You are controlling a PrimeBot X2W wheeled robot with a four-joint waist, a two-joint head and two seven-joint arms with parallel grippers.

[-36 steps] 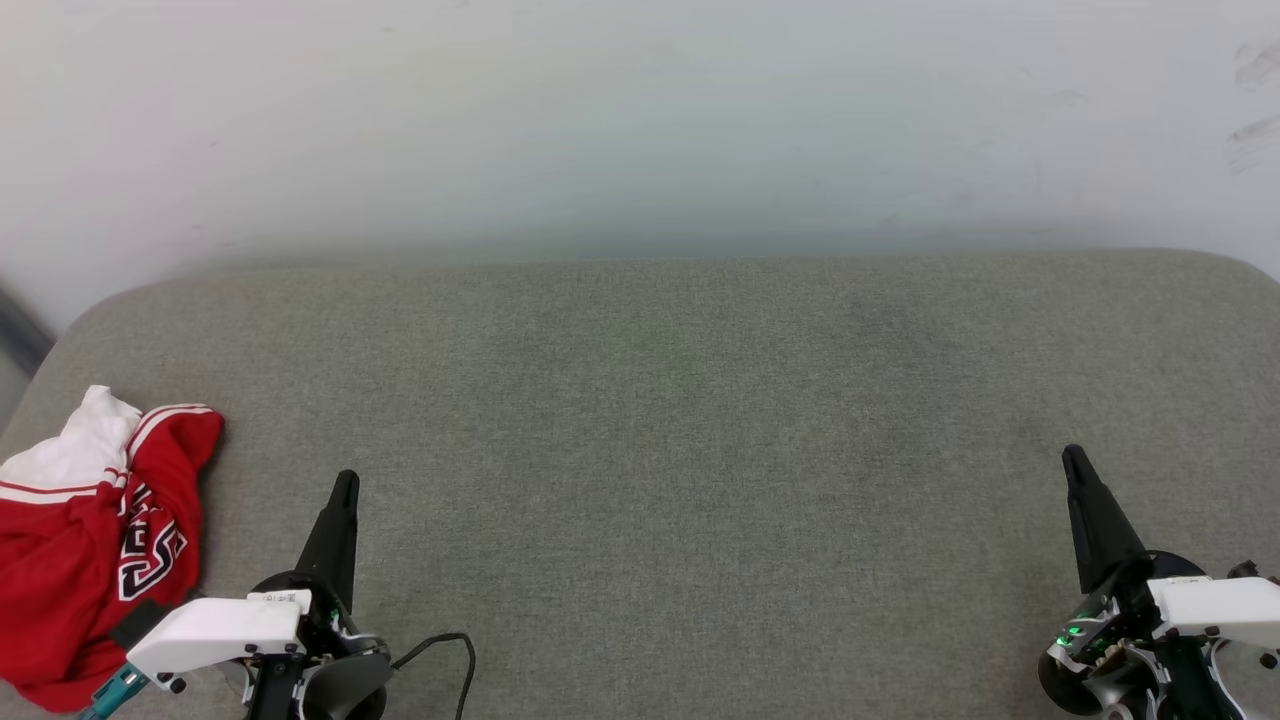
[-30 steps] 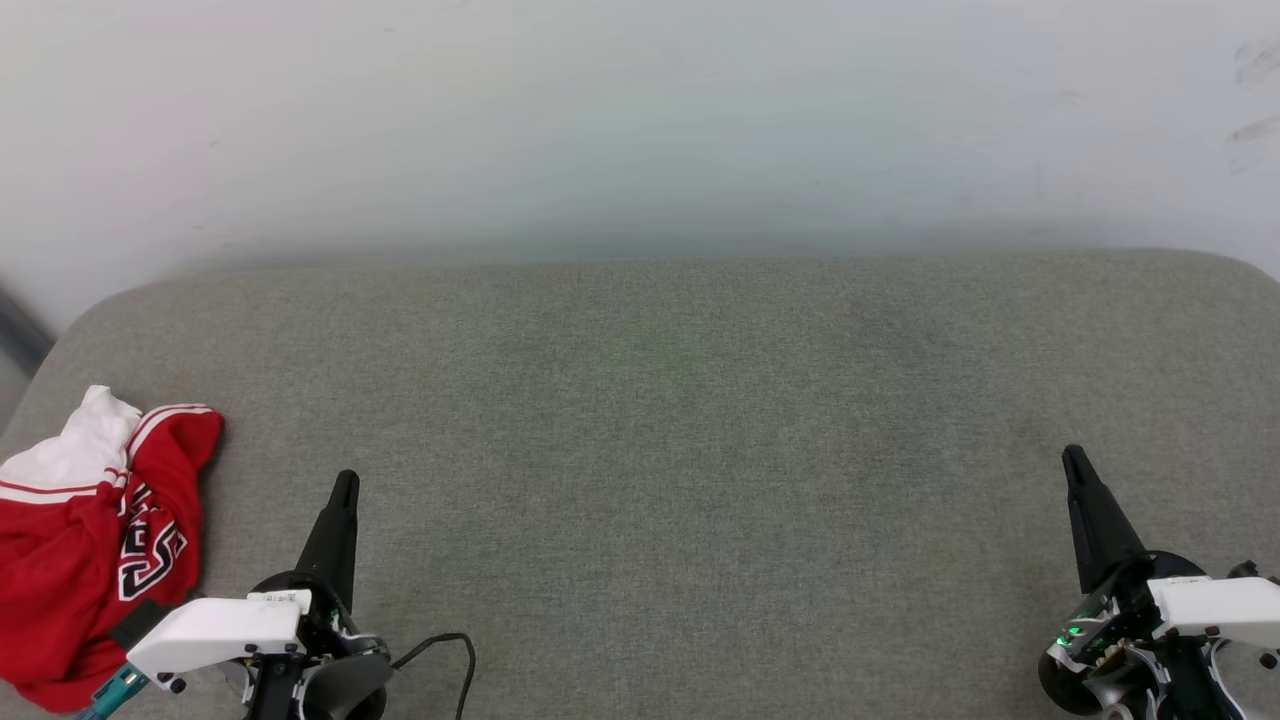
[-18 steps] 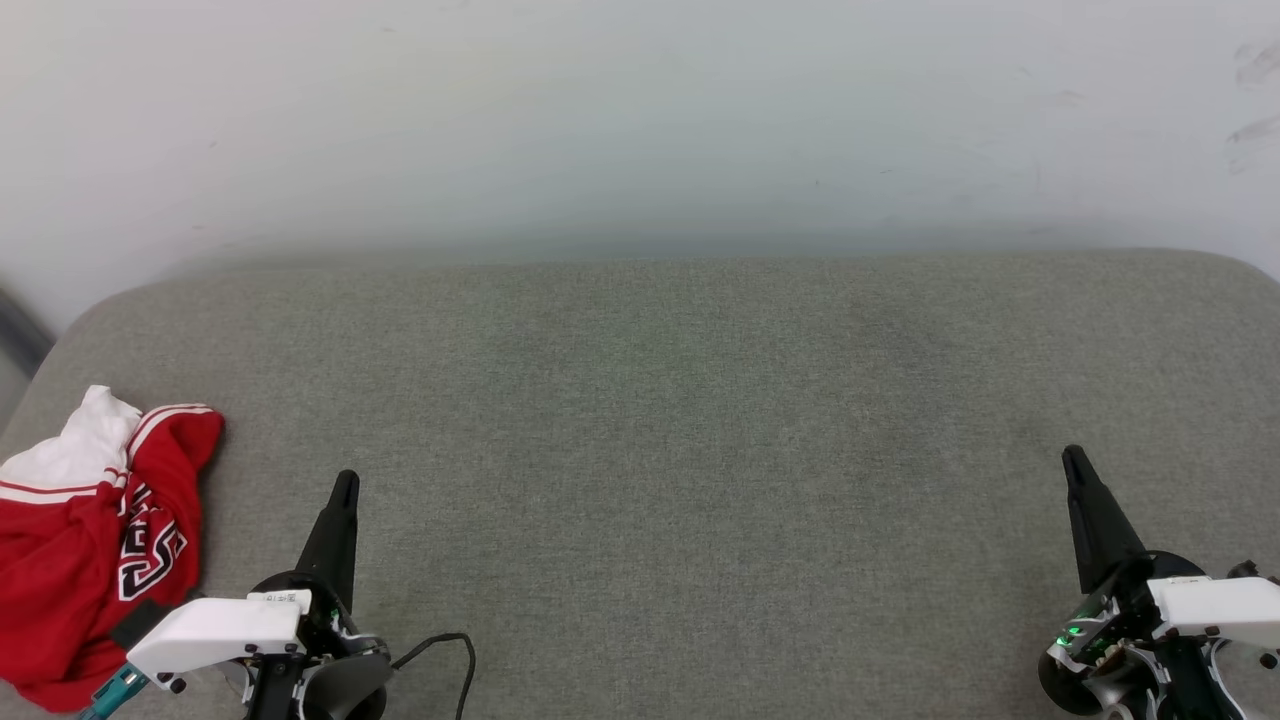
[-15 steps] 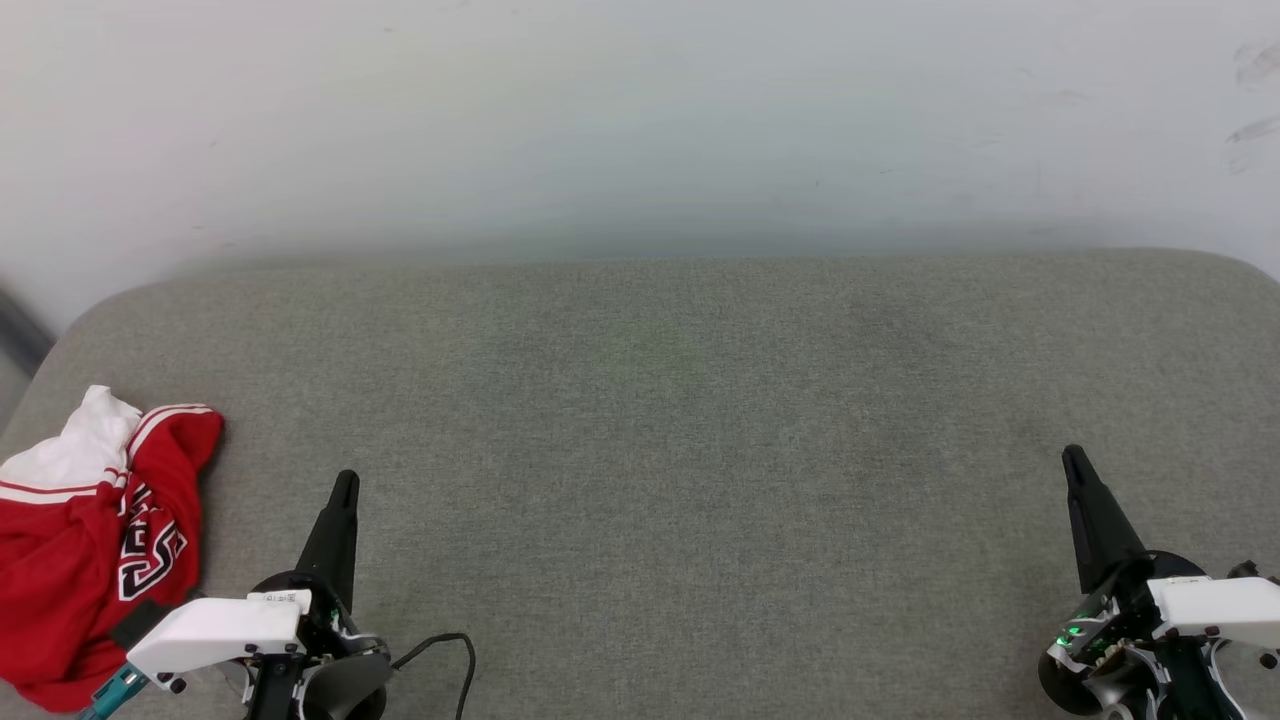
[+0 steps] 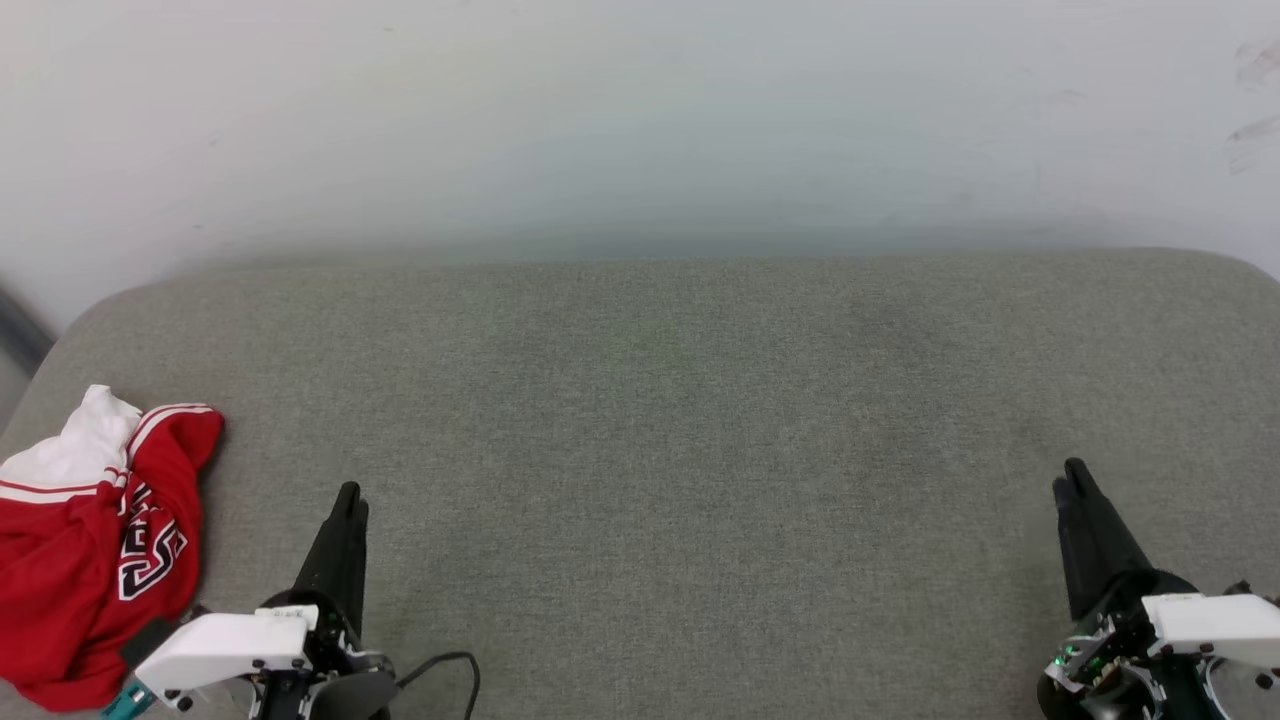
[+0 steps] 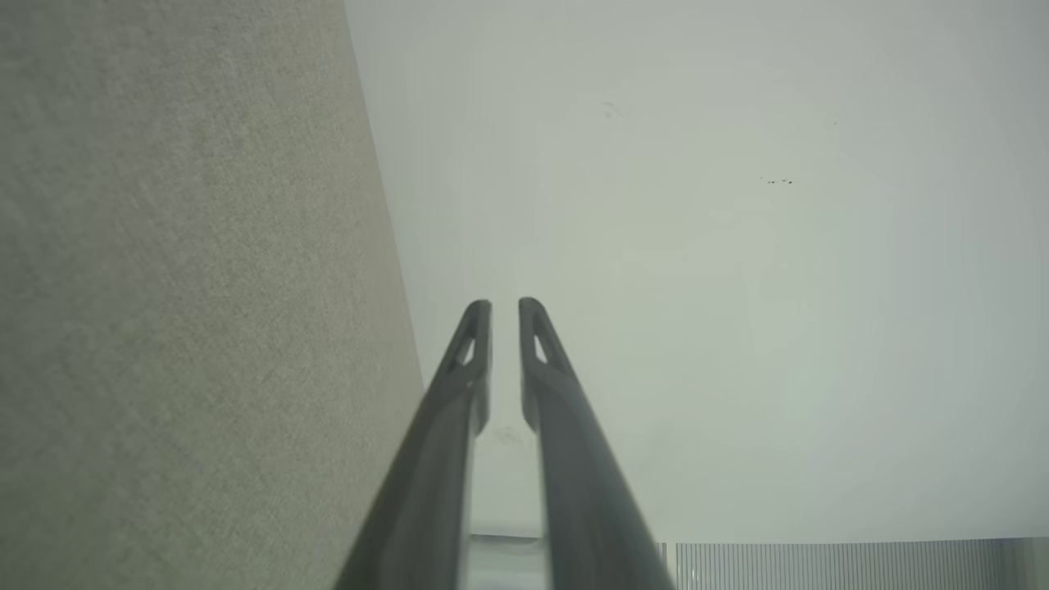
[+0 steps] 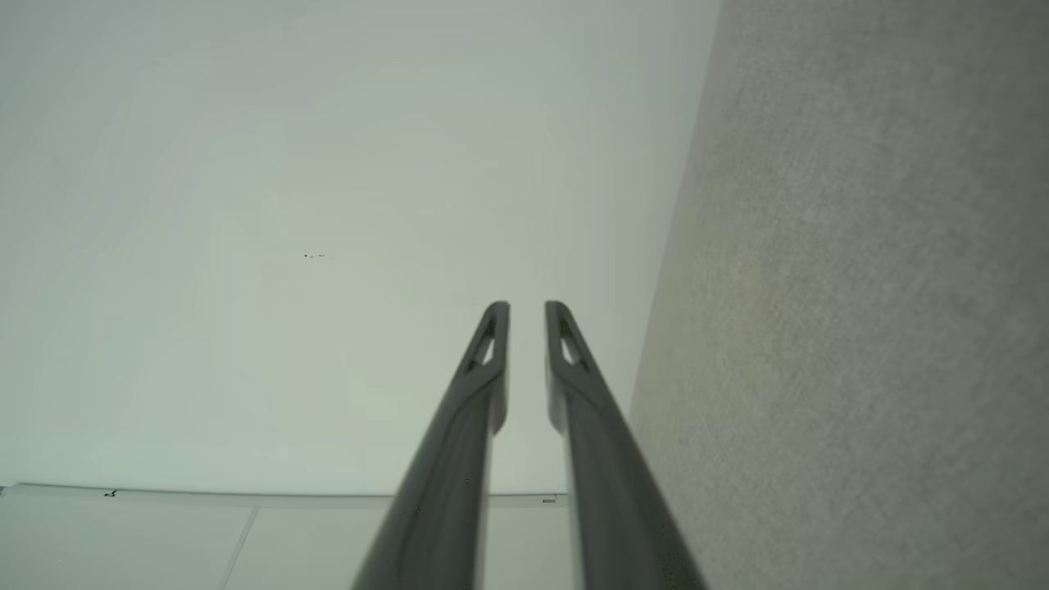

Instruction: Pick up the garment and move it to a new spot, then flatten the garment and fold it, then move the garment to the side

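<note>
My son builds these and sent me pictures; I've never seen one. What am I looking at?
It is a two-armed robot. The wide picture comes from a camera on its head, looking down at a grey padded surface. The dark spikes at the bottom are its left tool and right tool, two-fingered pincers. The other two pictures come from wrist cameras looking along each tool. A crumpled red and white garment lies at the surface's left end. Both tools stand slightly parted and hold nothing.
</note>
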